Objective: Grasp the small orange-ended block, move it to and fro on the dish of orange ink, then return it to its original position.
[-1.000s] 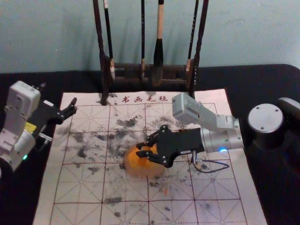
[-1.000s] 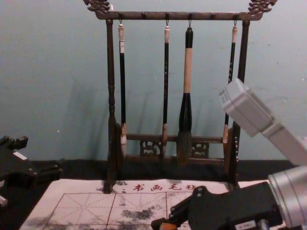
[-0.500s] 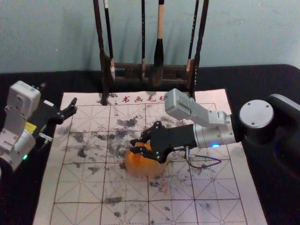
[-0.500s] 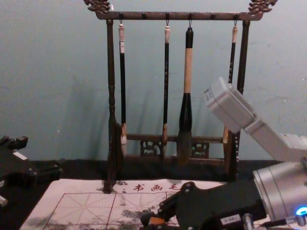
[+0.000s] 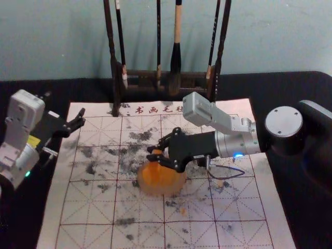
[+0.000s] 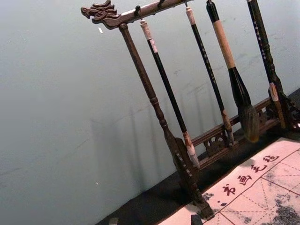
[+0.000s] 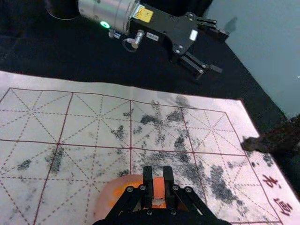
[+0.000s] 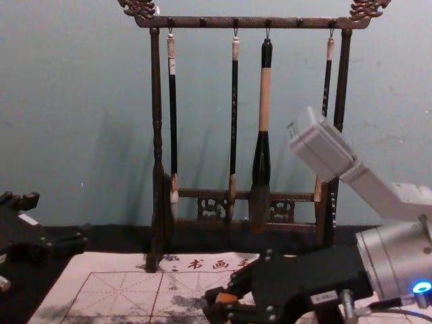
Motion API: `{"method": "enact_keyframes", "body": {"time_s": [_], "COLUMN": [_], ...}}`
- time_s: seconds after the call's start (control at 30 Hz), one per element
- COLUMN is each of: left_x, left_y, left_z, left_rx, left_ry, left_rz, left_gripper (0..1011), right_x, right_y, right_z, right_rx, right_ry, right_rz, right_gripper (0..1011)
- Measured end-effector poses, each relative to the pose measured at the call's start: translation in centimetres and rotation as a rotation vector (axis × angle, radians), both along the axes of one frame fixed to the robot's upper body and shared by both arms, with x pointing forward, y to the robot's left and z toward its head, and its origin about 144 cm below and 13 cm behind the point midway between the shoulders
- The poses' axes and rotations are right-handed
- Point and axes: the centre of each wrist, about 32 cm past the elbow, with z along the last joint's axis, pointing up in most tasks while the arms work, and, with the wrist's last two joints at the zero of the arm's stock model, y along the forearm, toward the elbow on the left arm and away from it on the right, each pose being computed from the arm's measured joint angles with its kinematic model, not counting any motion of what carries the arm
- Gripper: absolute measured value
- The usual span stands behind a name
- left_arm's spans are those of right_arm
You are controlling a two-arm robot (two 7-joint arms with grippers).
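We pinch the small block (image 7: 159, 189) in our right gripper (image 7: 158, 173) over the far side of the ink dish (image 5: 162, 182), presumably to rub it there, while our wide-spread left gripper (image 5: 82, 118) hangs by the mat's (image 5: 93, 213) left edge, leaving room.

A dark carved rack (image 8: 202, 22) stands upper centre of the head view, before a pale blue-green wall (image 5: 67, 41). Three thin brushes (image 8: 173, 108) and one thick brush (image 8: 264, 101) hang from it. A gridded white mat (image 5: 78, 207), smudged grey, covers lower centre, red characters (image 5: 160, 110) along its far edge.
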Motion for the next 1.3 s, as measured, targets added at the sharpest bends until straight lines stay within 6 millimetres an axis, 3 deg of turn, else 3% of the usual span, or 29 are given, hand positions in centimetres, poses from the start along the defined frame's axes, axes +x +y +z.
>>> {"method": "enact_keyframes", "body": {"time_s": [1.3], "left_x": [0.0], "left_y": [0.0], "left_z": [0.0], "left_rx": [0.0], "left_ry": [0.0], "left_rz": [0.0], "left_gripper": [1001], "right_x": [-2.0], "right_y": [-2.7], "right_z": [0.3], "right_rx": [-0.014], "right_ry": [-0.012], "right_rz": [-0.042], "right_gripper": [133]}}
